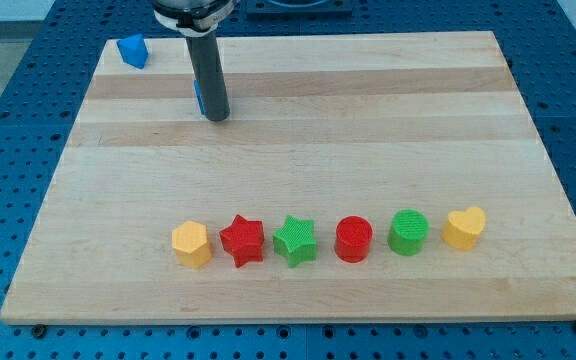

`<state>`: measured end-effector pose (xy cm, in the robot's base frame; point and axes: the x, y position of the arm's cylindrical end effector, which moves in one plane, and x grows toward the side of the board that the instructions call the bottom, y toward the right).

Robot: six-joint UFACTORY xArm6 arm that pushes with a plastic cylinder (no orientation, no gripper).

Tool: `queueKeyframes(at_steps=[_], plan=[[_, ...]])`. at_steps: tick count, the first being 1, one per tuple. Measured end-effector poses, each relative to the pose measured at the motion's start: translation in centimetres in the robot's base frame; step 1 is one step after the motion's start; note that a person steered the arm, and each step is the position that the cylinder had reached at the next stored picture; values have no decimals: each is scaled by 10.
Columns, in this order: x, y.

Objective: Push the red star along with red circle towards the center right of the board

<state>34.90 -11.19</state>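
Approaching is our step now: our bare tip [216, 118], holding nothing, stands far from the near row where the red star [242, 240] and red circle [353, 239] wait, so we must first come down to their left.

- The red star-shaped plastic block [242, 240] lies flat on the wooden board, near the view's bottom edge and left of centre. Its ribbed, printed top face is turned up, and its points spread out all round.
- It lies second from the left in the near row of blocks.
- The red round plastic block [353, 239], a short upright cylinder, stands on its flat base to the right of the star, in the same near row. Its circular top faces up.
- The two red pieces lie well apart, not touching, level with each other, and one other block sits in the gap between them.
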Motion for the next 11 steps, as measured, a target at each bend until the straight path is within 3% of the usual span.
queueKeyframes(at_steps=[4, 11], plan=[[-54, -6], [-64, -37]])
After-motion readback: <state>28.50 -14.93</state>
